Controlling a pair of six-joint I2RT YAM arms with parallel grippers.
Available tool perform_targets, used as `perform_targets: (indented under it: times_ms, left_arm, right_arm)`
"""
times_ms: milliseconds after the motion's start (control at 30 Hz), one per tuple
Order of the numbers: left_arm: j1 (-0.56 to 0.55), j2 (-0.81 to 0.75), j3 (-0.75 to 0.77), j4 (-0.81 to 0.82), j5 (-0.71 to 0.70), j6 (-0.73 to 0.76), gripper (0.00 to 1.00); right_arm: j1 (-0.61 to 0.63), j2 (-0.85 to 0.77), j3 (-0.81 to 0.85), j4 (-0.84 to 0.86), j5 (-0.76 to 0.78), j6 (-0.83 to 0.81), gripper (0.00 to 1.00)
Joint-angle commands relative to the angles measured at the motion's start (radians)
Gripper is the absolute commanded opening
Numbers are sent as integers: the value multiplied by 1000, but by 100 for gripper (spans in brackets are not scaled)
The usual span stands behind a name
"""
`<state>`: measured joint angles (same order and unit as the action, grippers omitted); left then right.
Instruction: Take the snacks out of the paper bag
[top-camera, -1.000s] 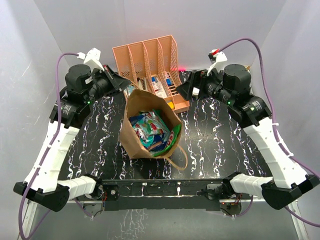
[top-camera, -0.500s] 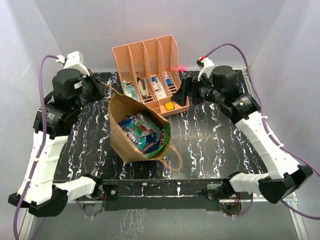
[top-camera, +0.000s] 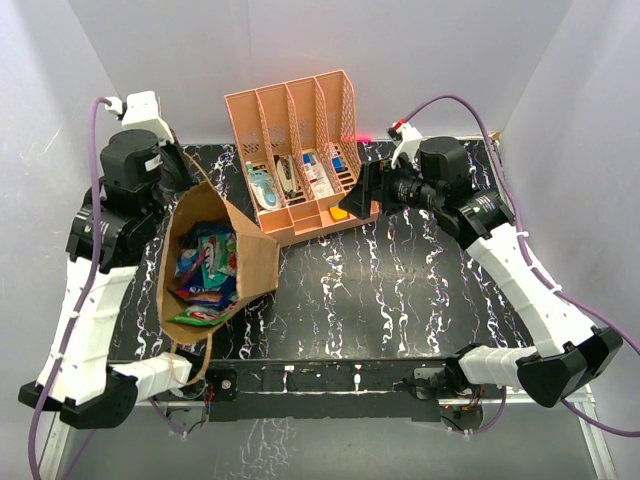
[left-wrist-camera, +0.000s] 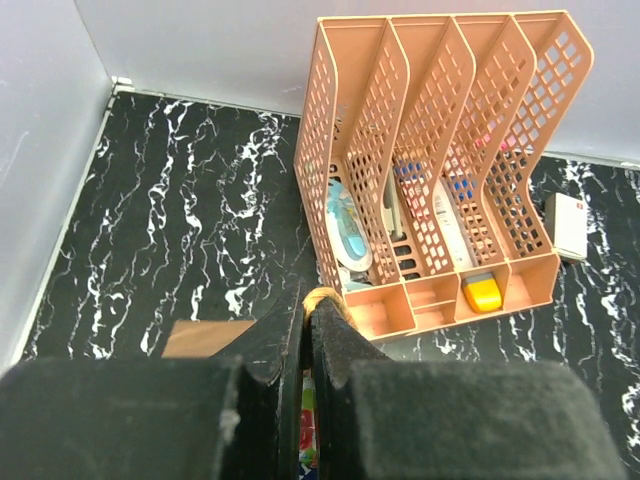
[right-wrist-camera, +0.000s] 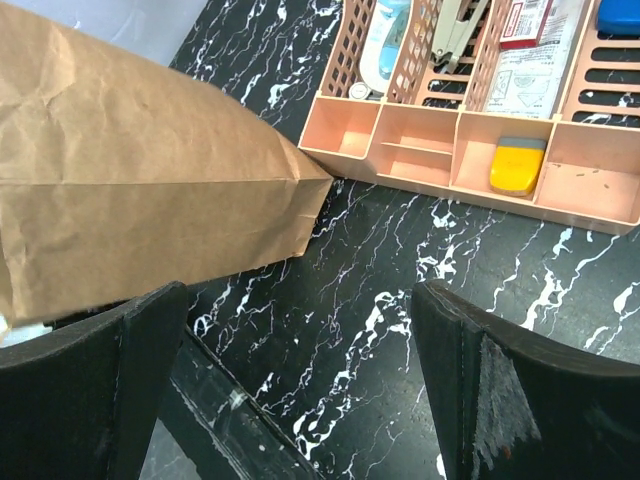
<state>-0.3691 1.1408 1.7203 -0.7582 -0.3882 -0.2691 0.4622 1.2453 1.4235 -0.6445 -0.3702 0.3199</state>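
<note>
The brown paper bag sits toward the left edge of the black white-veined marble table, leaning over so that its open mouth faces up and toward the near left corner. Its creased side fills the left part of the right wrist view. The snacks all lie inside it: a heap of glossy blue, teal and red packets, with a green-edged one at the near rim of the mouth. The left gripper is above the bag's far rim, its claw pressed together and pinching a thin tan loop handle of the bag between the fingertips. A second loop handle hangs loose at the bag's near end, by the near edge of the table. Whether the bag's base rests on the table cannot be told. The bag's far right corner lies just beside the front left corner of the orange slotted file rack, which stands at the middle of the far edge and holds small toiletry items, with a yellow block in a front compartment. The right gripper hangs near the rack's right end with its claw spread wide and nothing between its fingers, away from the bag. A small white box lies on the table just right of the rack.
</note>
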Motion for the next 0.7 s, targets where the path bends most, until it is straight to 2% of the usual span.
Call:
perform_targets:
  times_ms: [0,67,200,500,667]
  left_arm:
    - [1,46,107,173,-78,67,0]
    - [1,57,150,156,-154,78,0]
    - [1,16,135,223,-250,154,0]
    - [1,-52,53,296,-379,269,0]
    - [0,-35,10,483,-494,400,0]
  right_arm:
    - [-1,-27,-17,81,-32,14,98]
    - [-1,-20,-15,78,-43,16,98]
    - [-1,-23,-28,96,-46,17,98]
    - [0,6,-24,118,-79,20,99]
    - [2,9,-46,144,-88,29,98]
